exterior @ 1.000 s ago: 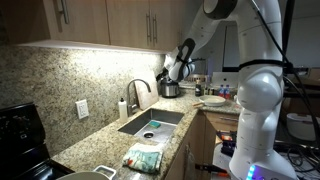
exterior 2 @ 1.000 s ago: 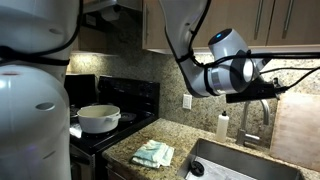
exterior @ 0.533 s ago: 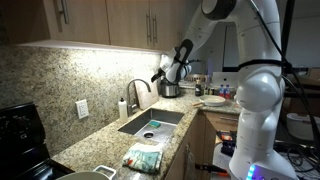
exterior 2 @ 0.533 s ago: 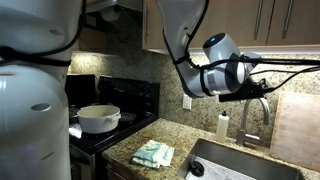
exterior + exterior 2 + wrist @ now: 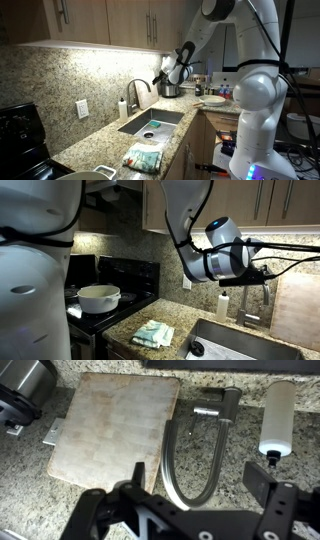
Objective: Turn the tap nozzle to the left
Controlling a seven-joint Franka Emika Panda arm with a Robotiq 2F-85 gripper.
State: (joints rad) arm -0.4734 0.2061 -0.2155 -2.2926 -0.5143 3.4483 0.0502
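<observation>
The tap nozzle (image 5: pixel 137 86) is a dark arched gooseneck behind the sink (image 5: pixel 166 117). In the wrist view I look down on its arch (image 5: pixel 170 465), which runs from the base (image 5: pixel 215 402) toward me and passes between my fingers. My gripper (image 5: pixel 196 495) is open and empty, one finger on each side of the arch and not touching it. In both exterior views the gripper (image 5: pixel 160 77) (image 5: pixel 262 275) hovers just above the tap. The white soap bottle (image 5: pixel 275 415) stands beside the tap.
A wooden cutting board (image 5: pixel 115 430) lies next to the tap, with a metal pot (image 5: pixel 170 88) beyond it. A green towel (image 5: pixel 143 157) lies on the granite counter near the sink. A white pot (image 5: pixel 98 298) sits on the stove.
My gripper has moved a little down and toward the tap over the last second. It stays open. The tap has not moved.
</observation>
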